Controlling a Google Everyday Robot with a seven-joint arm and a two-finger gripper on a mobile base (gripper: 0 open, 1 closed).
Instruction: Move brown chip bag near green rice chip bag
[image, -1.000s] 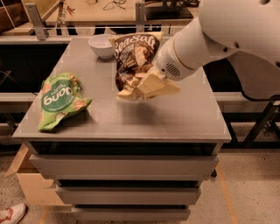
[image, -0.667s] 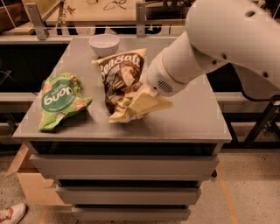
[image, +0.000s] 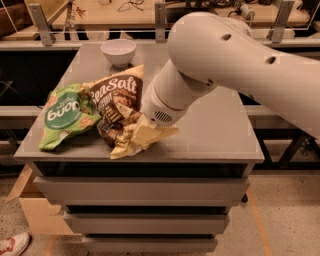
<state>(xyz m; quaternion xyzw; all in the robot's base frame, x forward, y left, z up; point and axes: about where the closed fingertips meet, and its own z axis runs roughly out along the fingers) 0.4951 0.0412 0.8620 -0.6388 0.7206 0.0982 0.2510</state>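
The brown chip bag (image: 116, 96), dark brown and pale yellow with white "Sea Salt" lettering, lies on the grey table (image: 215, 135) left of centre. Its left edge touches or overlaps the green rice chip bag (image: 66, 114), which lies flat near the table's left edge. My gripper (image: 143, 131) is at the brown bag's crumpled pale-yellow lower end, shut on it. The thick white wrist hides most of the fingers. The arm reaches in from the upper right.
A white bowl (image: 118, 51) stands at the back of the table, behind the bags. Drawers fill the table's front below the top. A cardboard box (image: 35, 210) and a shoe (image: 12, 245) are on the floor at lower left. Benches stand behind.
My gripper has carried the brown chip bag leftward and toward the front, from near the bowl to right beside the green rice chip bag. The green bag has been nudged slightly left; the bowl has not moved.
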